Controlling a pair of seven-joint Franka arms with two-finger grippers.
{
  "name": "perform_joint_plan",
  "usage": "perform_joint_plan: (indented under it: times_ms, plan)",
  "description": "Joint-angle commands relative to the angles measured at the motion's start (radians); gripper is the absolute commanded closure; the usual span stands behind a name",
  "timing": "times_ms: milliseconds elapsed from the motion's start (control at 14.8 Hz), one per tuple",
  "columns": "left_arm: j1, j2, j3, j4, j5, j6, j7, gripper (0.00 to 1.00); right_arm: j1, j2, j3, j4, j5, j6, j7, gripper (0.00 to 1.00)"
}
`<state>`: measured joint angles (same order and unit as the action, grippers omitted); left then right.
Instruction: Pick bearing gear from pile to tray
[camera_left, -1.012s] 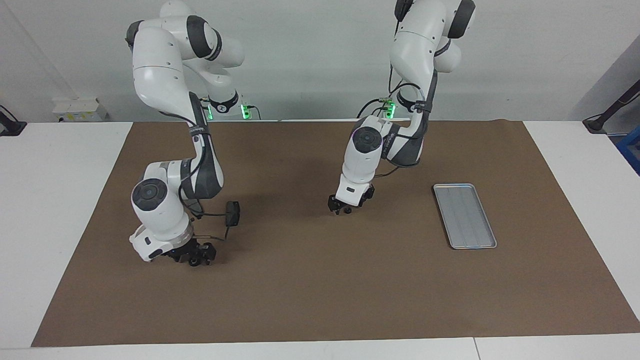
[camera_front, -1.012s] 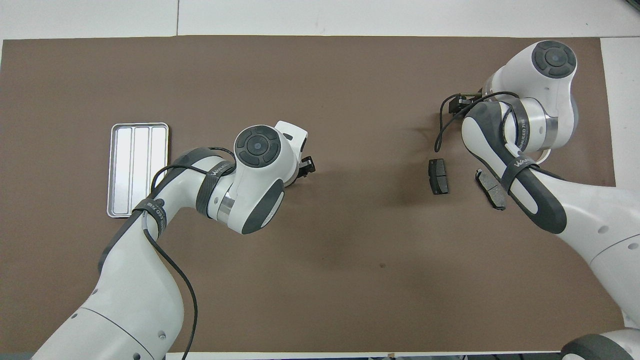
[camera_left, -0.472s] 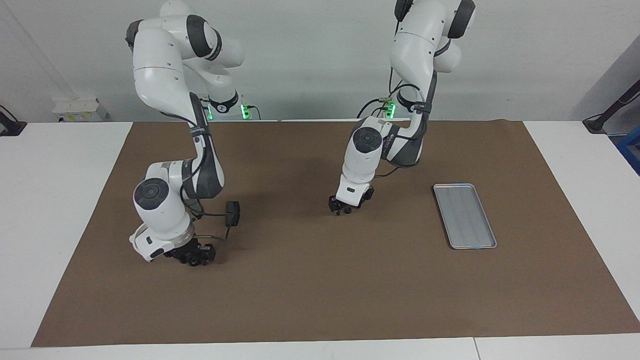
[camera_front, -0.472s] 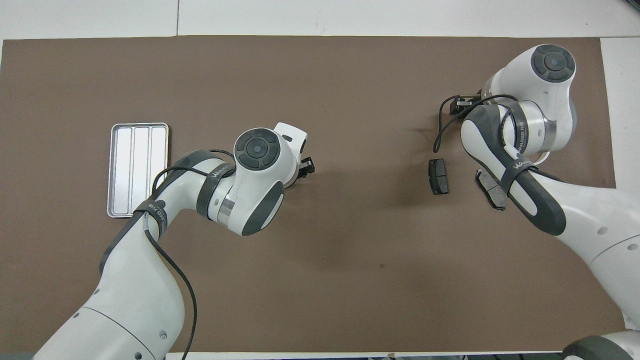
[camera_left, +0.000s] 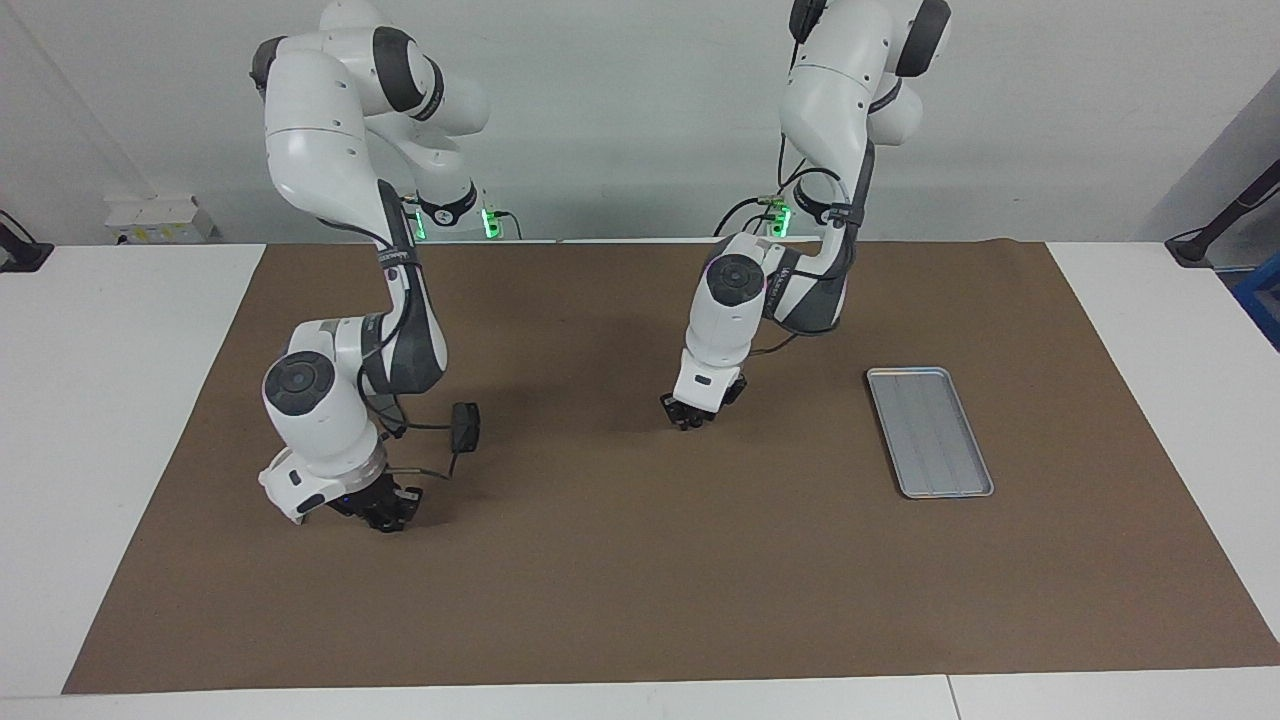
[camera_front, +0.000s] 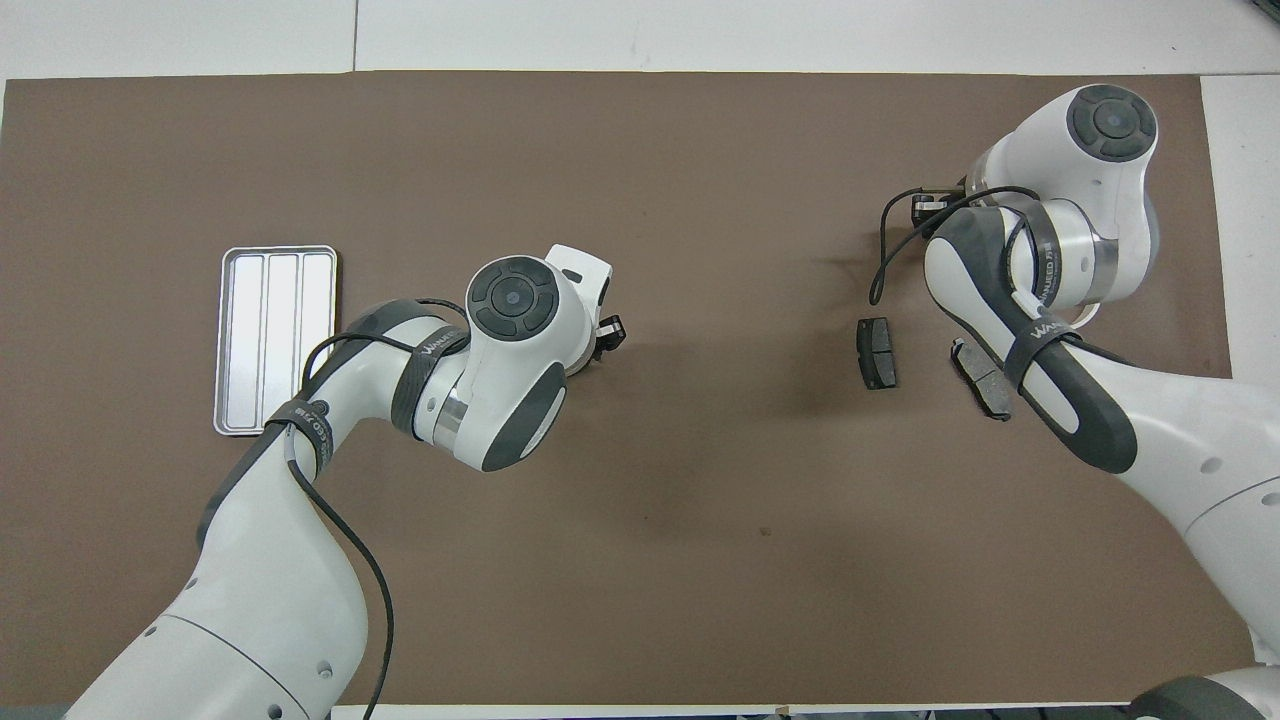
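so over the last second the right gripper (camera_left: 388, 517) has stayed low at the brown mat (camera_left: 640, 580) and tucked in closer under its wrist, at the right arm's end of the table, and its fingers look pulled together now. i can't tell if there's a small part between them, but my guess is it just made its grab from the pile. the left gripper (camera_left: 688, 420) has narrowed too and hangs low over the middle of the mat, can't tell if it's clenched or holding anything. two dark grey flat brake pads (camera_front: 877, 353) lie by the right arm. the small rectangular silver-grey metal tray (camera_left: 930, 432) sits empty toward the left arm's end, well apart from the pile.
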<state>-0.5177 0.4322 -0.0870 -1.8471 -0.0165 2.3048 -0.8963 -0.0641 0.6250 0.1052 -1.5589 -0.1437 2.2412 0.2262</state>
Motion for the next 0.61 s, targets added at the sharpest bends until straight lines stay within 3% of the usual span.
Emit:
perform_joint_plan:
  times_ms: [0, 135, 270, 405, 540]
  plan:
    - [-0.018, -0.007, 0.015, -0.014, 0.016, 0.007, -0.041, 0.67, -0.013, 0.01, 0.013, 0.009, -0.007, -0.026, 0.002, 1.0]
    - [-0.01, -0.007, 0.024, 0.024, 0.016, -0.054, -0.041, 0.85, -0.013, 0.01, 0.013, 0.034, -0.008, -0.064, 0.001, 1.0]
    - [0.011, -0.018, 0.026, 0.065, 0.018, -0.102, -0.029, 0.87, -0.01, 0.009, 0.013, 0.06, -0.013, -0.109, -0.004, 1.0]
    - [0.079, -0.116, 0.024, 0.021, 0.021, -0.143, 0.041, 0.87, -0.006, -0.002, 0.014, 0.109, -0.014, -0.205, -0.017, 1.0]
    - [0.169, -0.243, 0.024, -0.064, 0.02, -0.233, 0.228, 0.87, 0.001, -0.034, 0.024, 0.19, -0.013, -0.377, -0.031, 1.0]
